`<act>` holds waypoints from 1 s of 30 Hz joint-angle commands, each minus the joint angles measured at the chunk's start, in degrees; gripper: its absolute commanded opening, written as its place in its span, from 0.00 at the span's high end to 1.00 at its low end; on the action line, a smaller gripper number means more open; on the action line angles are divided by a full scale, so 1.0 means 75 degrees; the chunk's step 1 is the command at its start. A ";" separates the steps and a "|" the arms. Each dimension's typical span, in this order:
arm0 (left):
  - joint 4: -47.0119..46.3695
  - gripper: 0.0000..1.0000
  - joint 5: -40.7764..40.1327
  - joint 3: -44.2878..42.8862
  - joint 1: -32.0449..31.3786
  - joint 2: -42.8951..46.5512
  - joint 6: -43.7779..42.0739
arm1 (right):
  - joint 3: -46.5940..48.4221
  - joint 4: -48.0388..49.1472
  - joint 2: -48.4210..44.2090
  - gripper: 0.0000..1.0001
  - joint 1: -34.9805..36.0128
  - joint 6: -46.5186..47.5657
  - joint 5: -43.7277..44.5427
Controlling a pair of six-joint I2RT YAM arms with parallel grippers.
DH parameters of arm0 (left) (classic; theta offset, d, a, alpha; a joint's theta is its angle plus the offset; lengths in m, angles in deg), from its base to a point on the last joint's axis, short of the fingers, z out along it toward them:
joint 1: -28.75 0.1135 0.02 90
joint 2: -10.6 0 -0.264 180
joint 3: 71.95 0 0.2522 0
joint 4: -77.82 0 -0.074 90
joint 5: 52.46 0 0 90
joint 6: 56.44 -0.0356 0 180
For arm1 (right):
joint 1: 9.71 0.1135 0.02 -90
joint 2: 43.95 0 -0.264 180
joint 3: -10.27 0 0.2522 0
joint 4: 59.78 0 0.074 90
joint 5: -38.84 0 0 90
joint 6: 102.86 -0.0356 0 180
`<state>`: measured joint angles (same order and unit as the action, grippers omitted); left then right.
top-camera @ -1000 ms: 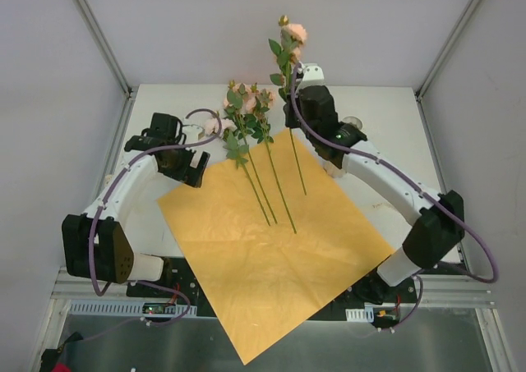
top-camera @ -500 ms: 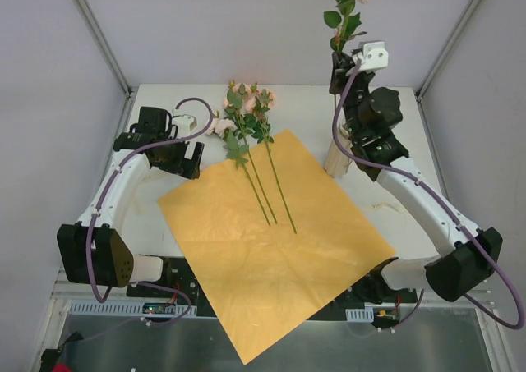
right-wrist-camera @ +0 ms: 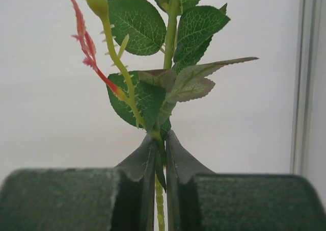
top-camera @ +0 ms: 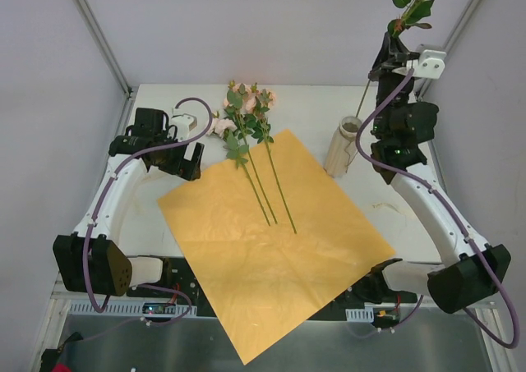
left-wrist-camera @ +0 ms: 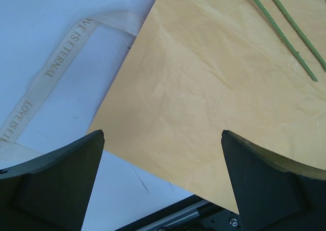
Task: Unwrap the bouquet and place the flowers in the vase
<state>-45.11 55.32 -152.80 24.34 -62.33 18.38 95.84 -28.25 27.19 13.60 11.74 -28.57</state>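
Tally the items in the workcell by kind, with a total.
Orange paper sheet: 1
Flower stems lying on it: 3
Flower stem held in right end effector: 1
Cream ribbon: 1
Vase: 1
Total: 7

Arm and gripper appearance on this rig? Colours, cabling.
Left arm and right arm: white links, black joint housings, a purple cable looped along each. Left gripper and right gripper have dark, wedge-shaped fingers. A white camera mount sits on the right wrist.
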 commanded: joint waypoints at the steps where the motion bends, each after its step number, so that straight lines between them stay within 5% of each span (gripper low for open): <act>1: 0.0179 0.01 0.0242 0.0004 0.0060 0.0243 -0.0203 | -0.0537 0.1142 0.0043 0.99 -0.0143 -0.0011 0.0222; 11: 0.0249 0.01 0.0196 -0.0031 0.0060 0.0313 -0.0320 | -0.1243 0.1426 0.0453 0.99 -0.0178 -0.0104 0.0222; 19: 0.0260 0.01 0.0125 -0.0031 0.0060 0.0442 -0.0390 | -0.1055 -0.1783 -0.0261 0.93 -0.0178 -0.1228 0.0727; 26: 0.0260 0.01 0.0137 -0.0078 0.0060 0.0478 -0.0425 | -0.0729 -0.4228 -0.0824 0.46 -0.0178 -0.1930 0.0281; 30: 0.0260 0.01 0.0125 -0.0113 0.0060 0.0465 -0.0390 | -0.0317 -0.5534 -0.0917 0.35 -0.0097 -0.2237 -0.0023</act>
<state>-44.39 55.52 -152.74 24.34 -60.25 16.15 89.28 -58.58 22.18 12.50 -0.94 -26.47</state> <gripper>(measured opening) 0.992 0.623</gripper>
